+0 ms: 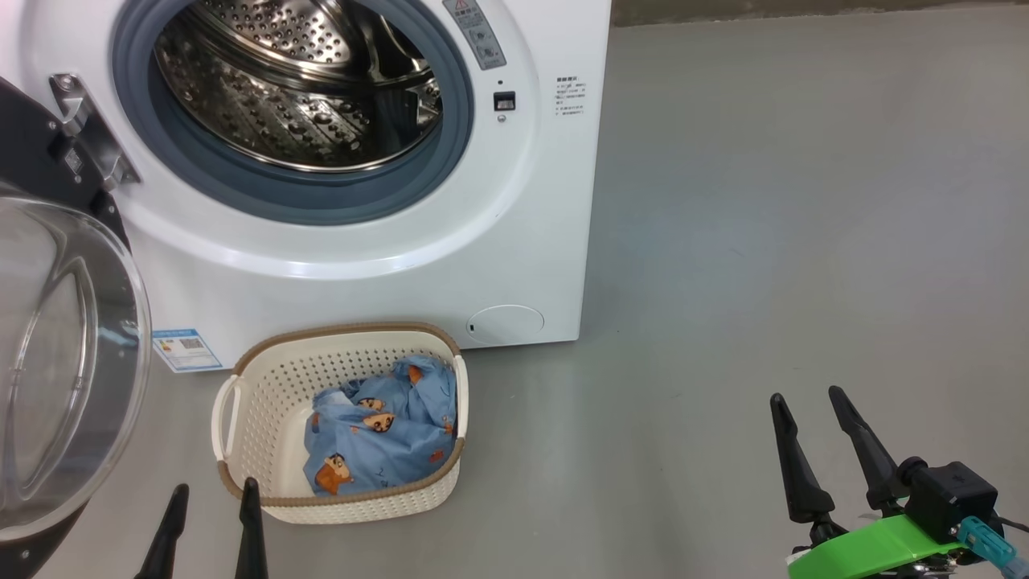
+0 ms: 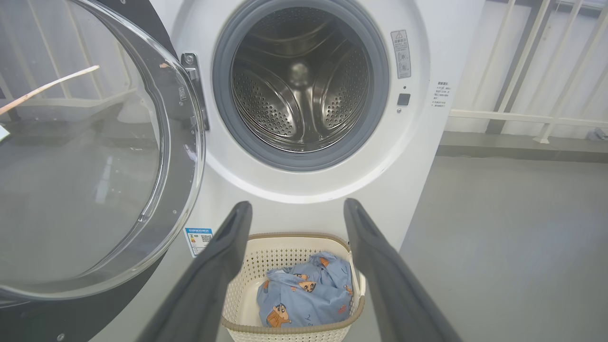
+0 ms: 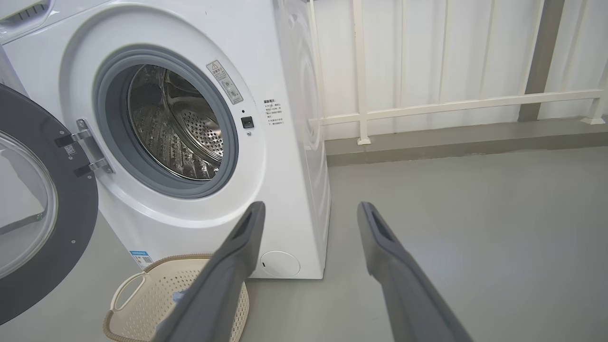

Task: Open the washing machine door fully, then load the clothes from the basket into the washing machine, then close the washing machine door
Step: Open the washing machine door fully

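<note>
A large white front-loading washing machine (image 1: 386, 273) stands on a smooth grey floor (image 1: 764, 241). Its big round door (image 1: 56, 354), with a wide glossy black rim and a bulging clear glass bowl, is swung wide open. It hangs from a metal hinge at the left of the machine's front, as the robot faces it. In the machine's uncovered mouth, a grey-blue rubber ring (image 1: 321, 205) frames a shiny perforated steel drum (image 1: 297, 88).

A small rectangular cream plastic basket (image 1: 265, 402), with perforated sides, a brown woven-look rim and white side handles, sits on the floor just in front of the machine's base, below the mouth. Crumpled light blue clothes (image 1: 378, 438) printed with orange-brown cartoon boy figures lie inside it, in the half nearer the machine's right corner.

The left end effector (image 1: 215, 485) hovers in front of the machine, on the robot's side of the basket. Its two dark fingers are spread apart and hold nothing. The right end effector (image 1: 805, 394), with a bright green band (image 1: 872, 547) at its wrist, is over floor beyond the machine's right corner, also spread and empty.

A blue label (image 1: 186, 349) sits low on the machine's front.
</note>
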